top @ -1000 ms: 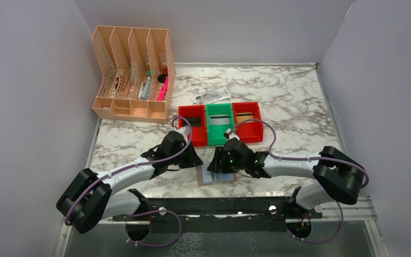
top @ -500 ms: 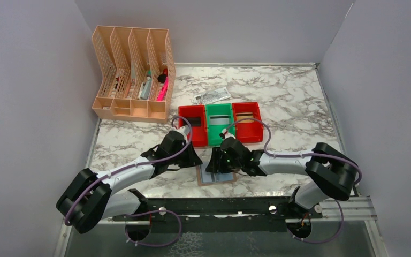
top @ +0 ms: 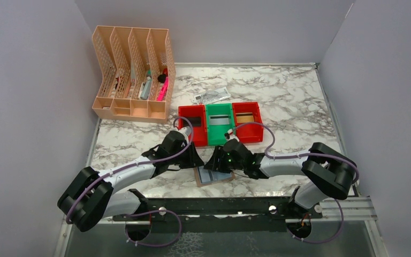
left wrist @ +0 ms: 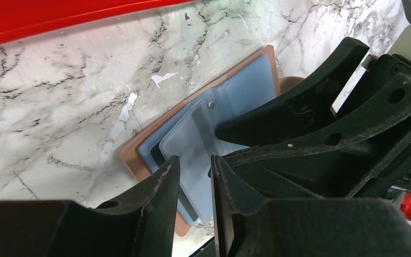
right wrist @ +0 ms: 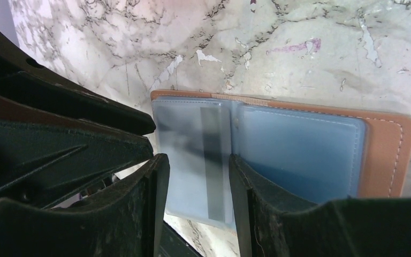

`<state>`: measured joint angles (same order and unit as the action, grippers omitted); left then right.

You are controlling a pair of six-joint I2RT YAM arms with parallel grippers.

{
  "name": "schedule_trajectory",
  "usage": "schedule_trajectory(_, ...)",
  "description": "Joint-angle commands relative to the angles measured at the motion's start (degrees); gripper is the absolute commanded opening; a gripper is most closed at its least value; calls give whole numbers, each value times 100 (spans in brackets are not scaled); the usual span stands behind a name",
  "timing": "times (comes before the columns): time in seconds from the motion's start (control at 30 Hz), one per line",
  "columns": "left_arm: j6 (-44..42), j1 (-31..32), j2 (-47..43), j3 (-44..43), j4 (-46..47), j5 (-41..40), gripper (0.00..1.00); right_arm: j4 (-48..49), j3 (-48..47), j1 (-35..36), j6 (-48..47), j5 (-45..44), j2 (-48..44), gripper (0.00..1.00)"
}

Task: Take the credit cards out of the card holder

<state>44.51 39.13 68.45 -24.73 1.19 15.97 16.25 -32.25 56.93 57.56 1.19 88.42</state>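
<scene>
Where card holder [right wrist: 299, 144] lies, right gripper [right wrist: 198, 163] straddles it.

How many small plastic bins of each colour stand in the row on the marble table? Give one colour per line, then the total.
Red plastic bins: 2
Green plastic bin: 1
Total: 3

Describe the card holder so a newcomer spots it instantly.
On the marble table, look near the front edge, before the row of three bins, between the left gripper and the right gripper. The card holder lies open there: flat, tan-brown rim, two pale blue panels, unlike the red and green bins.
</scene>
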Motion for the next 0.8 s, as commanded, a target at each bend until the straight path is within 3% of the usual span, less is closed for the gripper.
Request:
schedule_trajectory(0.0, 44, 33, -38, -31, 6, -84, 36, -626, 347, -18, 148, -118, 183, 51)
schedule_trajectory(0.13, -17, 33, -198, -30, -149, -255, 50, -570, 383, -37, 218, -93, 206, 51)
schedule_trajectory(0.27, -86, 41, -248, -93, -383, -391, 52, -550, 384, -66, 196, -41, 206, 51)
schedule_trajectory(0.77, 277, 145, 293, 105, 731, 237, 36, -382, 453, -137, 245, 105, 195, 51)
